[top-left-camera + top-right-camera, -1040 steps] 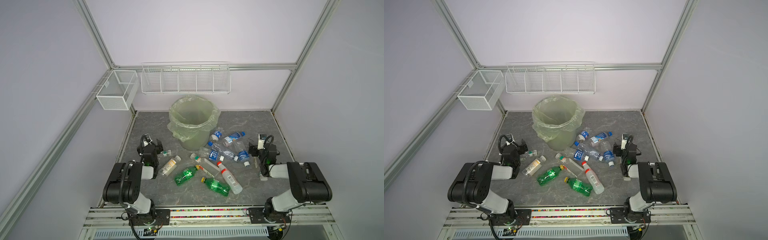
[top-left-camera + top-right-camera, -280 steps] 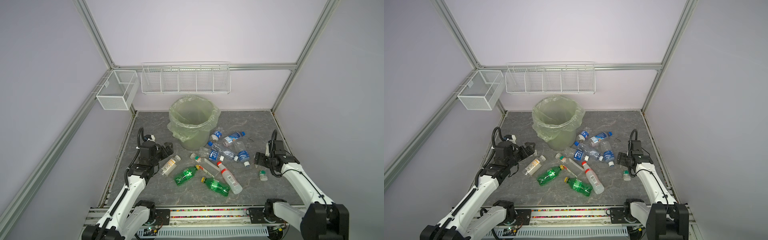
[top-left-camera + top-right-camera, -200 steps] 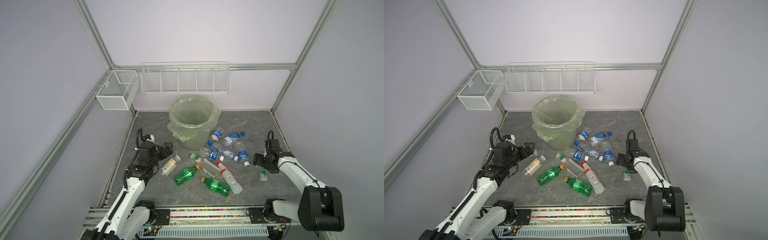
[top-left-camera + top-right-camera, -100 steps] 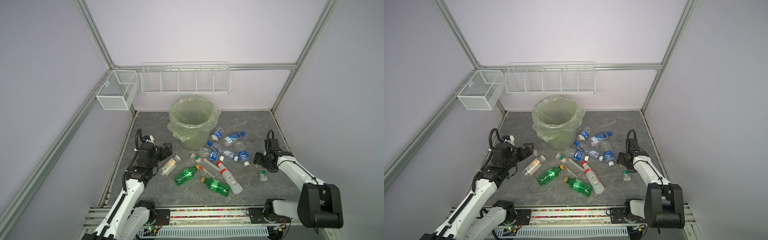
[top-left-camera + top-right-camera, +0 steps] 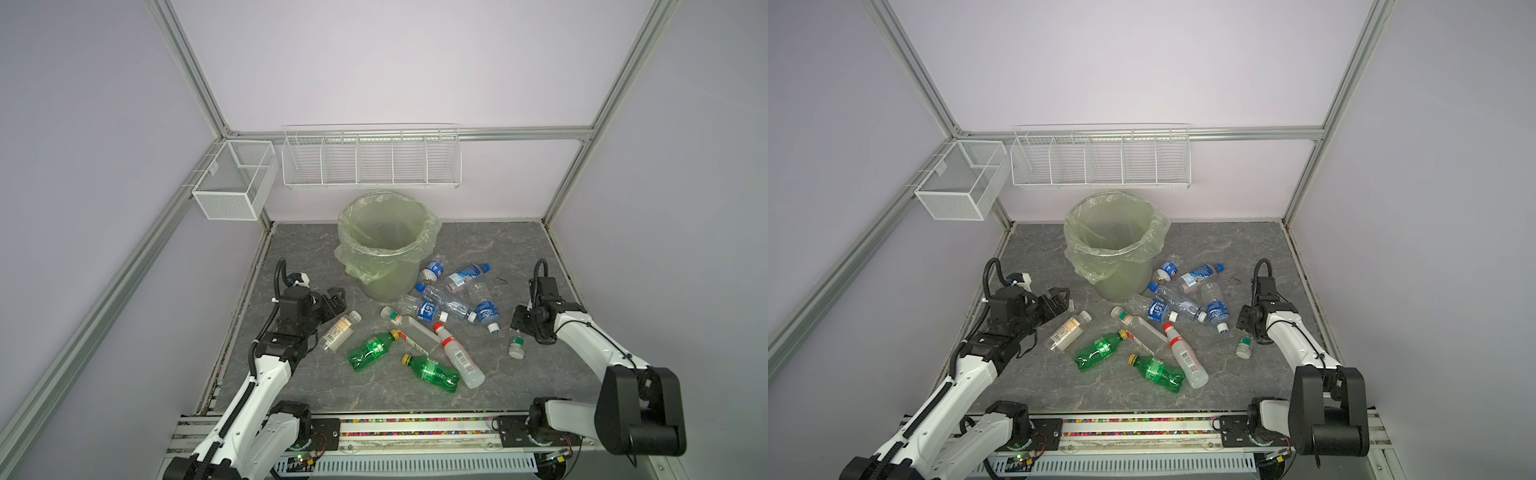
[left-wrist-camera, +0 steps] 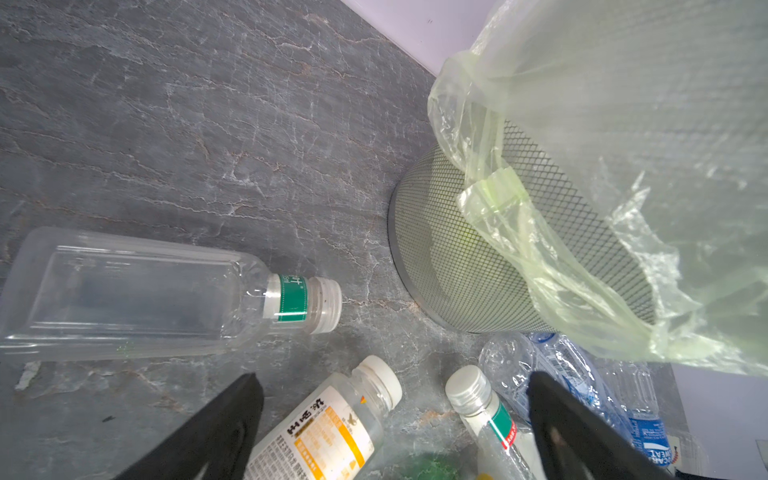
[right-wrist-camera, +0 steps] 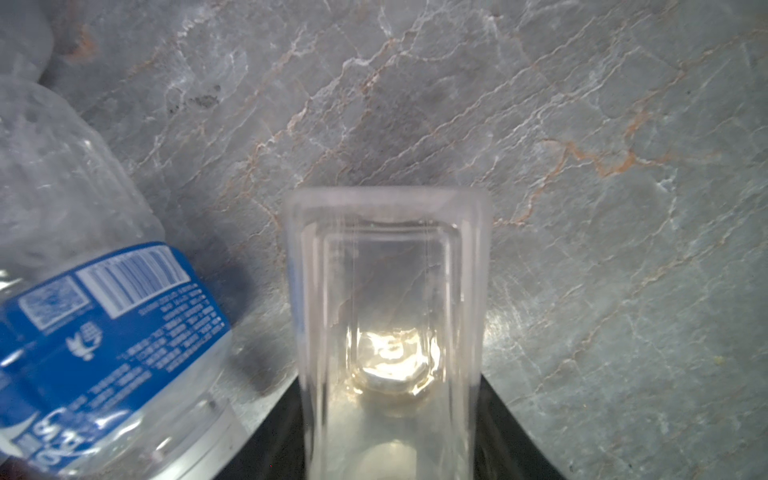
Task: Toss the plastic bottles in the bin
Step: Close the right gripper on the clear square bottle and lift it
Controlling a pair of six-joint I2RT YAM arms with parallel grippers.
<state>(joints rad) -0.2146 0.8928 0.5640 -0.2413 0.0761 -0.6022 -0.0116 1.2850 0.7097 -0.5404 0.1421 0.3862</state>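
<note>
Plastic bottles lie scattered on the grey floor in front of the bin (image 5: 386, 278) (image 5: 1121, 282), a mesh bucket lined with a pale-green bag. My left gripper (image 5: 338, 301) (image 5: 1065, 302) (image 6: 395, 415) is open, hovering over the neck of a white-capped bottle with an orange label (image 5: 340, 330) (image 6: 328, 428). My right gripper (image 5: 519, 328) (image 5: 1246, 322) (image 7: 390, 382) is low on the floor, closing on a small clear square bottle (image 5: 516, 347) (image 7: 390, 270), with a finger against each side. Two green bottles (image 5: 372, 347) (image 5: 432, 372) lie in the middle.
Several blue-labelled bottles (image 5: 484, 309) (image 7: 104, 316) lie just left of the right gripper. A red-capped clear bottle (image 5: 457, 359) and a white-capped clear bottle (image 6: 137, 295) also lie on the floor. White wire baskets (image 5: 370, 162) (image 5: 232, 183) hang on the back frame.
Both arms have unfolded and reached out to the bottles. In the last second the right jaws have closed in on the small clear bottle. The left gripper has stayed open, almost still.
</note>
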